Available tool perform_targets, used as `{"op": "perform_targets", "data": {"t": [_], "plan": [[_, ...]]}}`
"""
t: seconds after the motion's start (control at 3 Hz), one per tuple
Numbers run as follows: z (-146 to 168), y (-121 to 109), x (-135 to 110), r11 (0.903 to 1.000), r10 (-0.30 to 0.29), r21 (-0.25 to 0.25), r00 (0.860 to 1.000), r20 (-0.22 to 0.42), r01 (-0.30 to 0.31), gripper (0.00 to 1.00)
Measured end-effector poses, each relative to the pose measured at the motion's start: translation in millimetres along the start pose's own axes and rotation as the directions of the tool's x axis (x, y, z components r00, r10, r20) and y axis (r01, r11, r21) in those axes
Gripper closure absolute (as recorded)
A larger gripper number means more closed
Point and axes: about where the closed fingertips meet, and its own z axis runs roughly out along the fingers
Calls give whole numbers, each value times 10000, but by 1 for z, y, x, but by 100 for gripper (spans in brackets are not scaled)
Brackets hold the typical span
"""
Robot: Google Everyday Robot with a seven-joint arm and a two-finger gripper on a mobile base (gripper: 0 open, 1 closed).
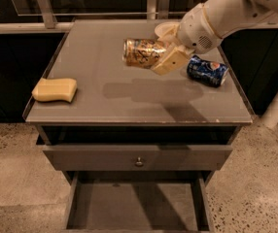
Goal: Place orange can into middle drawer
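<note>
Gripper point(164, 56): hanging over the rear right part of the tabletop point(129, 103), closing its cream fingers point(172, 61) on the right end of the orange can point(141, 52) and holding it. One finger is crossing the front of the can; the other is hiding behind it.

Arm point(236, 8): cream-coloured, reaching in from the upper right corner and angling down to the wrist.

Orange can: lying on its side in the grip, silvery end pointing left, golden body with dark mottled print facing the camera. It is riding above the tabletop, casting a shadow point(139, 89) on the grey surface apart from itself.

Middle drawer point(134, 208): standing pulled out at the bottom of the view, well below and in front of the can, showing a flat grey floor and low side walls.

Drawer front point(100, 157): grey, carrying a small round knob point(138, 161), sitting above the open drawer.

Blue Pepsi can point(207, 71): lying on its side on the tabletop, just to the right of the gripper.

Yellow sponge point(55, 89): resting near the left edge of the tabletop, well apart from the cans.

White dish point(164, 29): sitting at the back of the tabletop, partly behind the wrist.
</note>
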Motion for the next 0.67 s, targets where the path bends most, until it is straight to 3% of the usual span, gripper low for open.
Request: {"op": "perform_targets", "data": {"t": [0.33, 0.67], "plan": [[-40, 62, -91, 9859, -1272, 1252, 9829, 1330, 1106, 100], [-45, 133, -176, 9380, -2906, 2473, 9398, 1799, 2427, 100]]}}
